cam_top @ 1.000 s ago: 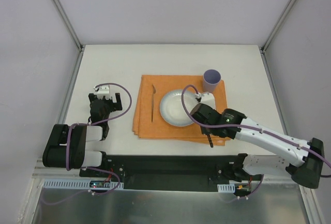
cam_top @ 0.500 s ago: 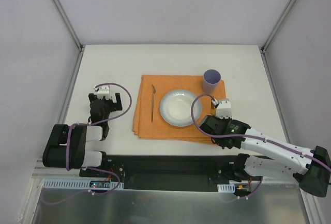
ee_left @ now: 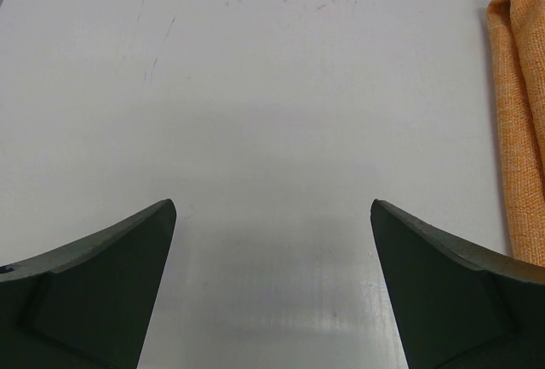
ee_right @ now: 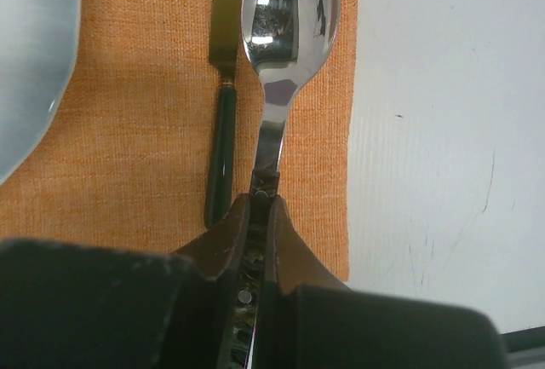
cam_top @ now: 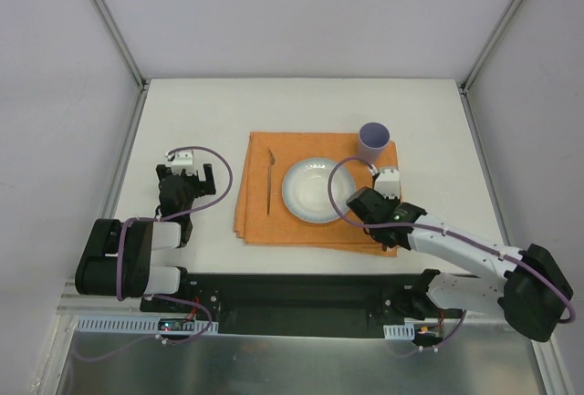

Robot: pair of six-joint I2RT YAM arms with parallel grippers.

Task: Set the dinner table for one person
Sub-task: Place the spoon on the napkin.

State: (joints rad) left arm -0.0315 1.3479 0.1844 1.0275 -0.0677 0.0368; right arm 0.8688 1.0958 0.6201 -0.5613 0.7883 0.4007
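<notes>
- The right hand [ee_right: 262, 207] is pinched nearly shut on the handle of a shiny steel spoon [ee_right: 285, 11]. Its two fingers press the thin handle from both sides.
- The spoon points away from the hand, and its bowl is over the right strip of the orange placemat [ee_right: 136, 130], close to the cloth's right edge. Whether the spoon's bowl touches the cloth cannot be told.
- A knife [ee_right: 223, 143] with a dark green handle and a gold blade lies flat on the placemat just left of the spoon and parallel to it.
- The rim of a white plate [ee_right: 30, 62] shows left of the knife. From above, the plate sits around the middle of the placemat.
- A slim gold utensil [cam_top: 270, 181] lies on the placemat left of the plate; its kind is too small to tell.
- A purple cup [cam_top: 373, 142] stands upright at the far right corner of the placemat.
- The left hand [ee_left: 272, 211] is spread wide and holds nothing. It is low over bare tabletop, left of the placemat and apart from it.
- The white surface [cam_top: 201, 112], the dinner table, lies under everything, and the placemat sits a little right of its centre.
</notes>
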